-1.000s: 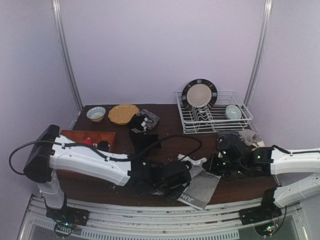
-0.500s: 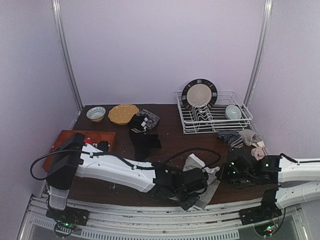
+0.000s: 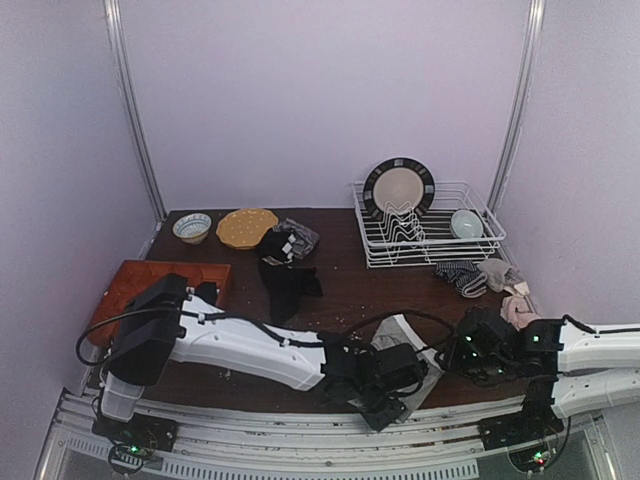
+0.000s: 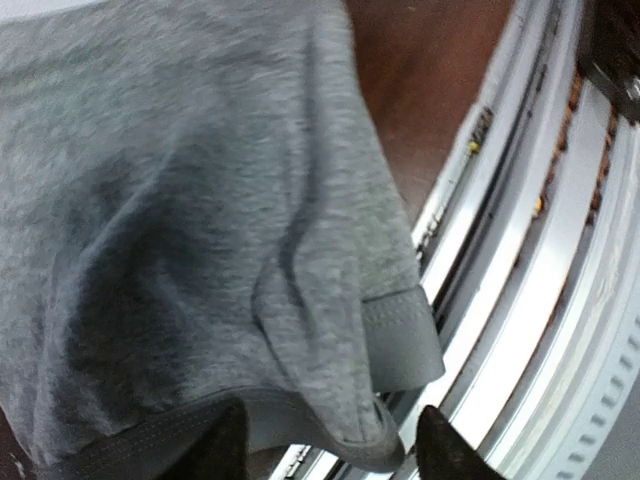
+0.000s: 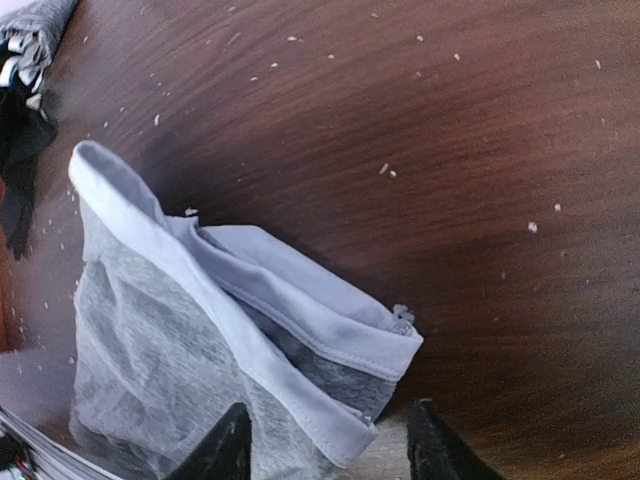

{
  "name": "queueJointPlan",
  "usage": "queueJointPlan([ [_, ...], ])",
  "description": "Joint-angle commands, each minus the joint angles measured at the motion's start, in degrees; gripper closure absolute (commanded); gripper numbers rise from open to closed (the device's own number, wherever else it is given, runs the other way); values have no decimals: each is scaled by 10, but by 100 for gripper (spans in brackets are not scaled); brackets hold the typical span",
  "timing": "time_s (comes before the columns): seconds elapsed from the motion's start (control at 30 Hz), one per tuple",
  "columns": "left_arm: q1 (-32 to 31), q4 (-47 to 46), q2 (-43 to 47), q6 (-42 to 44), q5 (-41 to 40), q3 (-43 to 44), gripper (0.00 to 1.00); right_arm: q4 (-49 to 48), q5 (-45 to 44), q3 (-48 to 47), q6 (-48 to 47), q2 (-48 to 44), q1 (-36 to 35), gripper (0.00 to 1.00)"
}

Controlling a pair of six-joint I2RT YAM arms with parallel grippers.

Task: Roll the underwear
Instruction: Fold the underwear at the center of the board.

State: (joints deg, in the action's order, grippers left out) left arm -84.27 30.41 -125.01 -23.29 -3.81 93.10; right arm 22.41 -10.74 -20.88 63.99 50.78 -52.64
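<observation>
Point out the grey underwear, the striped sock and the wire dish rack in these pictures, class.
grey underwear [image 5: 160, 370], right wrist view, on its grey body below the pale waistband.
striped sock [image 3: 457, 272], top external view, on its middle.
wire dish rack [image 3: 430, 256], top external view, on its front wall.

no writing, label, brand or number can be read in any of the three views, not even on the grey underwear [image 4: 200, 220].
</observation>
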Motion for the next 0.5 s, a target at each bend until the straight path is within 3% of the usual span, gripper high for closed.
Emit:
queueJointPlan([
  [0.0,-10,-10,74,7,-15,-48,24,51,-22,-35,-19,-34,-2,44],
  [0.03,-9,-14,96,7,-22,-63,7,64,-26,-42,-20,-47,-2,41],
  [0.07,-10,-16,119,5,-27,-78,3,71,-29,-49,-24,-57,-3,40],
  [0.13,-9,-24,167,-1,-45,-116,2,68,-22,-59,-37,-65,-4,42],
  [0.23,10,-68,234,-13,-51,-187,3,3,33,-60,-63,-25,-7,65],
  [0.33,64,-105,246,-32,-6,-229,10,-23,68,-77,-90,54,-11,79],
  [0.47,114,-157,214,-29,45,-229,33,-43,85,-81,-101,124,-12,87],
])
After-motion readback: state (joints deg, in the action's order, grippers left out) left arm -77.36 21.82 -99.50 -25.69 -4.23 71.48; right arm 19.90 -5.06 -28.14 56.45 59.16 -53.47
